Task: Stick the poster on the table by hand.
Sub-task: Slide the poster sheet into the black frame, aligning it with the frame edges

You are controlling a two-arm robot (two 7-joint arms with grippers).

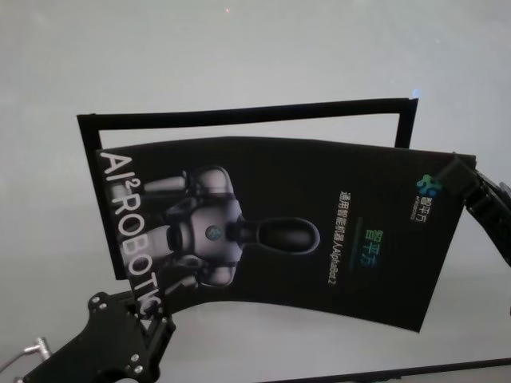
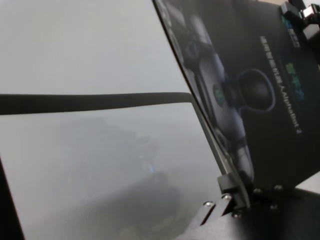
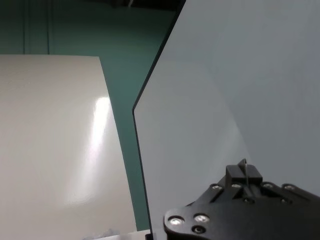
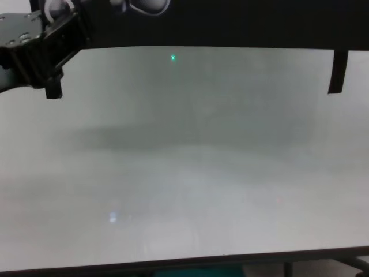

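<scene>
Poster hanging above the surface, long axis spanning both arms | left gripper pinching one end (right gripper clamping the other) | black frame lying below.

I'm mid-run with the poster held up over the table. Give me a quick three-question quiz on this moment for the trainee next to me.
1. True or false: the poster lies flat on the table.
2. Which gripper holds the poster edge with the big white letters? A) left gripper B) right gripper C) neither
3. Fill in: a narrow black ___ outlines a rectangle on the table behind the poster.

Key
1. False: it is held off the surface and sags into a curve between the two grippers.
2. A: the left gripper clamps the lettered edge; the right gripper holds the opposite edge near the logo.
3. strip.
</scene>
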